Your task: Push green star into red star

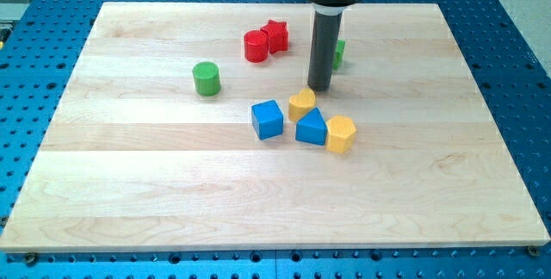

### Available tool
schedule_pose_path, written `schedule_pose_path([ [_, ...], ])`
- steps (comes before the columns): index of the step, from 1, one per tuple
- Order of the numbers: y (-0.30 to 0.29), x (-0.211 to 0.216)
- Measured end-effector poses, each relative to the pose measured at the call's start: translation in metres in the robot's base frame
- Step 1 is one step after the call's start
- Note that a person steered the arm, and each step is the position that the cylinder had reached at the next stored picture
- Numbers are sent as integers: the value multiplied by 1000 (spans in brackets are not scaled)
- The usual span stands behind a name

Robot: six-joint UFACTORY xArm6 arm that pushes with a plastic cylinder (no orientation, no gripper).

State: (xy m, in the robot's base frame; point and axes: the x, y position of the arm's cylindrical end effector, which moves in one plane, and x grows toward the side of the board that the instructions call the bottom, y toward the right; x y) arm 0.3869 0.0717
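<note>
One green star [339, 52] peeks out just behind our rod, on the view's right side of it. Our tip [319, 88] holds nothing; it only pushes. We think the push goes toward the view's left, where the red star [275, 35] sits.

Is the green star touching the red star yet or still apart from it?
Apart. The green star peeks out behind the rod at the view's right; the red star sits left of it, bare board between. My tip is below the green star.
</note>
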Motion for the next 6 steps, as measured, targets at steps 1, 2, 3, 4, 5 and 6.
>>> schedule_pose_path([
  [1, 12, -3],
  [2, 51, -20],
  [3, 31, -61],
  [4, -23, -59],
  [5, -24, 4],
  [6, -121, 11],
])
